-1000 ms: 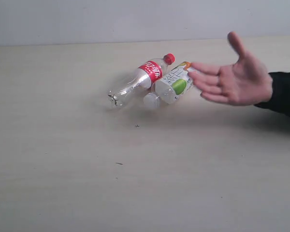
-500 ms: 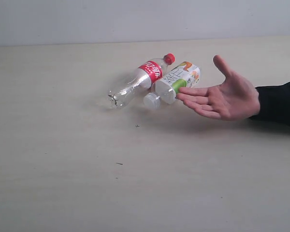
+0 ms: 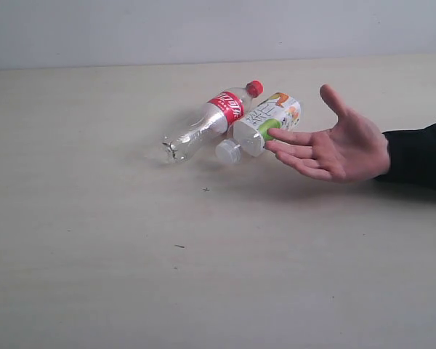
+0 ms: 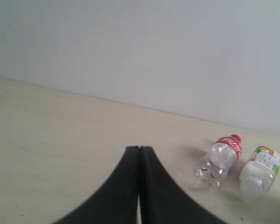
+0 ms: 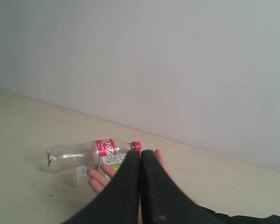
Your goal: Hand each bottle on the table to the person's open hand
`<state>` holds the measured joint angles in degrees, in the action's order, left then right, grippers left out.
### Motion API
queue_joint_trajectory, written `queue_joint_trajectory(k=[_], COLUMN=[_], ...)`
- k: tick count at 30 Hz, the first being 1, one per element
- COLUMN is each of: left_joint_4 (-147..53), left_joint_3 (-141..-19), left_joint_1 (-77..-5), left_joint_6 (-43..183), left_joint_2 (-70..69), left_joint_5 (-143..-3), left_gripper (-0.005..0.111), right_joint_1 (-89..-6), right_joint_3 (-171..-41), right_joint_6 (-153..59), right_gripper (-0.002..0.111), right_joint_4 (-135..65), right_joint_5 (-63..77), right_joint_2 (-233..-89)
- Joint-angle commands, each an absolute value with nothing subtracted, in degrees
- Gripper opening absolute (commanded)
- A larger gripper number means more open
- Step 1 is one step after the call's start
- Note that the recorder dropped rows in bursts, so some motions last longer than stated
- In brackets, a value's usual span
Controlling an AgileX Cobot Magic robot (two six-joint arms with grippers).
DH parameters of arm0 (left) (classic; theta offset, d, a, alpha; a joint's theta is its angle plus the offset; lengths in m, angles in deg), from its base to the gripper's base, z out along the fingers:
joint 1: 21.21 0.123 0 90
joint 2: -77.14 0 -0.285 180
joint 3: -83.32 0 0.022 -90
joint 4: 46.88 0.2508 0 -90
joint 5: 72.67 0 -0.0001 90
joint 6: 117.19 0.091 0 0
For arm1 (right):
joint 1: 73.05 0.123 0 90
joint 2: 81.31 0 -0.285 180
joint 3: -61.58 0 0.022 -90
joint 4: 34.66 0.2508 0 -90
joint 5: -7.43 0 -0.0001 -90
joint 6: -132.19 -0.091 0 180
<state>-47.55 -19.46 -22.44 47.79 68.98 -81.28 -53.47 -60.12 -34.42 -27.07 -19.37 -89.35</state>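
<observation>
Exterior view, read left to right; neither arm shows here, only a person's hand and sleeved arm at the right, and the table [image 3: 94, 254] with two bottles lying on their sides toward the far middle. From the left wrist view, our left gripper [image 4: 139, 150] has its jaws pressed together, holding nothing, well apart from both bottles. The red-label bottle [image 3: 207, 123] lies slantwise, its cap toward the far right; the fruit-label bottle [image 3: 261, 125] lies just beside it, seemingly touching, its white cap toward us. The person's hand [image 3: 334, 142] is open, palm up, fingertips at the fruit-label bottle. From the right wrist view, the right gripper [image 5: 140, 153] is likewise pinched closed and empty, with hand and bottles ahead of it.

Risks as we judge them: the jaws must spread before any grasp; a pinch on one bottle may roll its neighbour; smooth round plastic may slip; a reach for the fruit-label bottle could strike the hand so close by.
</observation>
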Motion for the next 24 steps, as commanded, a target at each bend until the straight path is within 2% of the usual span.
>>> queue_joint_trajectory(k=[1,15,24], left_joint_4=[-47.87,-47.94,-48.30], left_joint_3=[-19.46,-19.46,-19.46], left_joint_1=[-22.77,-22.77,-22.77], left_joint_6=[48.02,48.02,43.04], left_joint_2=[69.36,69.36,69.36], left_joint_5=[-81.09,-80.97,-72.30], left_gripper=[0.000,0.000,0.000], right_joint_1=[-53.72,-53.72,-53.72], right_joint_3=[-59.84,-59.84,-59.84], right_joint_6=[-34.33,-34.33,-34.33], right_gripper=[0.000,0.000,0.000], right_joint_4=[-27.09,-27.09,-27.09], right_joint_5=[-19.45,-19.45,-19.45], right_joint_2=[-89.09,-89.09,-89.09])
